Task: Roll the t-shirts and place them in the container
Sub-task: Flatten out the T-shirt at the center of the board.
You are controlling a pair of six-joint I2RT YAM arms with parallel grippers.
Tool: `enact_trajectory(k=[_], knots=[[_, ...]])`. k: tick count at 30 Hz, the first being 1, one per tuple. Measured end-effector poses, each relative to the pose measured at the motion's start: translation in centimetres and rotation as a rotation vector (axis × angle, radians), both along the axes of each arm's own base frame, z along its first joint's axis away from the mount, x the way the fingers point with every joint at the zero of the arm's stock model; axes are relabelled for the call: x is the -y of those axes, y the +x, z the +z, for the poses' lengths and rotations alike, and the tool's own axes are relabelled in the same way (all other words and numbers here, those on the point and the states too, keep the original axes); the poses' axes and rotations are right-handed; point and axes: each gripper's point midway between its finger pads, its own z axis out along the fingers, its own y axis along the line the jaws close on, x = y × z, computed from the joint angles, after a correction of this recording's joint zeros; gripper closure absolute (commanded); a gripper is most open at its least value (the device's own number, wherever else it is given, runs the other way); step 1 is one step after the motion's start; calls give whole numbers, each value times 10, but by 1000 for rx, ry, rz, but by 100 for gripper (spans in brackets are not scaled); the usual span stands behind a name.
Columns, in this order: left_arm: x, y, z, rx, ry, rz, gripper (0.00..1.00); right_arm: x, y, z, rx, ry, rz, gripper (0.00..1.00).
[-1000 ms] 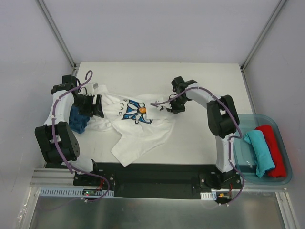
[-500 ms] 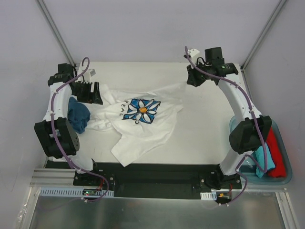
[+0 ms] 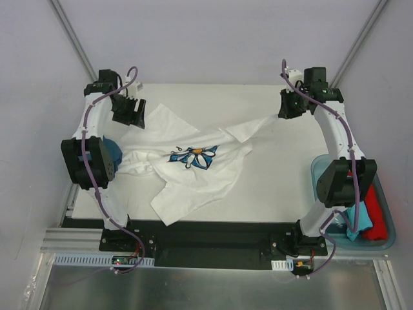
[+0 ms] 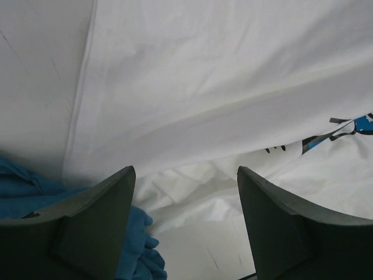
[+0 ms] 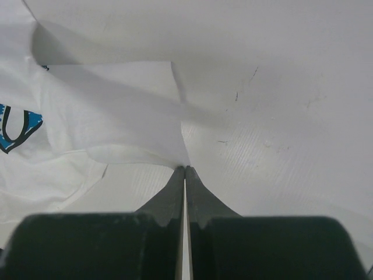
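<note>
A white t-shirt with a blue flower print lies stretched across the table. My right gripper is at the far right, shut on a corner of the white cloth, which is pulled taut toward it. At the far left is my left gripper, its jaws wide apart with nothing between them. The shirt's raised edge runs just beyond its fingers. A dark blue t-shirt lies bunched at the table's left edge, partly behind the left arm.
A clear bin off the table's right side holds a rolled teal t-shirt and a red one, partly hidden by the right arm. Grey walls and frame posts close in the far corners.
The right gripper has carried the shirt's corner from the middle to the far right, stretching the shirt out. The left arm has moved from over the shirt to the far left corner.
</note>
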Motion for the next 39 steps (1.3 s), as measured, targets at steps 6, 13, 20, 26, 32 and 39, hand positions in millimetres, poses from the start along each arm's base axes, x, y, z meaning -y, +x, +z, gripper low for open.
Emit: enact_trajectory(k=[6, 13, 20, 26, 32, 39], knots=[[0, 67, 2, 74, 58, -15, 35, -5, 6, -31, -85, 6, -18, 99], [-1, 59, -68, -96, 54, -19, 58, -6, 8, -40, -103, -12, -20, 99], [20, -3, -122, -334, 12, -56, 62, -4, 14, -48, -112, -38, -20, 99], [55, -48, -129, -427, -19, -123, 63, 10, 19, -57, -123, -81, -40, 99], [106, -112, -127, -547, -110, -189, 64, 65, 25, -70, -156, -109, -166, 99], [138, -115, -101, -525, -188, -204, 43, 104, 52, -76, -147, -148, -229, 99]])
